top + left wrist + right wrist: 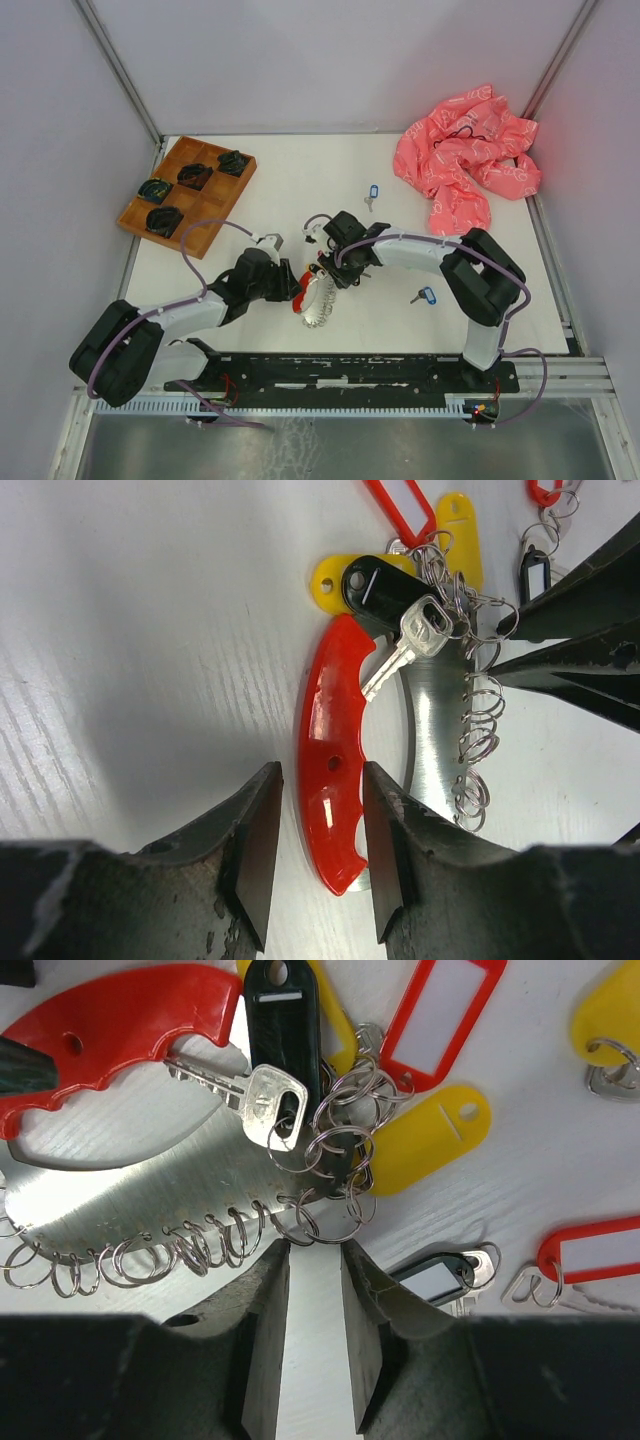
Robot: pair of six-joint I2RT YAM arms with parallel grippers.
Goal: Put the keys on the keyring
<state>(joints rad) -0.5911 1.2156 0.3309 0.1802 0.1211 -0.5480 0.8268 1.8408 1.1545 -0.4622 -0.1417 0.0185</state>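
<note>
Left tool straddles glossy red keyring handle.

A white table with a faint wood grain fills the middle of the top view, enclosed by plain pale lilac-grey walls at the back and both sides. Thin metal posts run up the back corners. At the back left a wooden tray with square compartments sits at an angle; several compartments hold dark coiled items. At the back right lies a crumpled pink cloth with pale print, casting a rosy tint on the side wall. A black plate and a slotted white strip cross the near edge, grey floor below. Light is soft and even.
</note>
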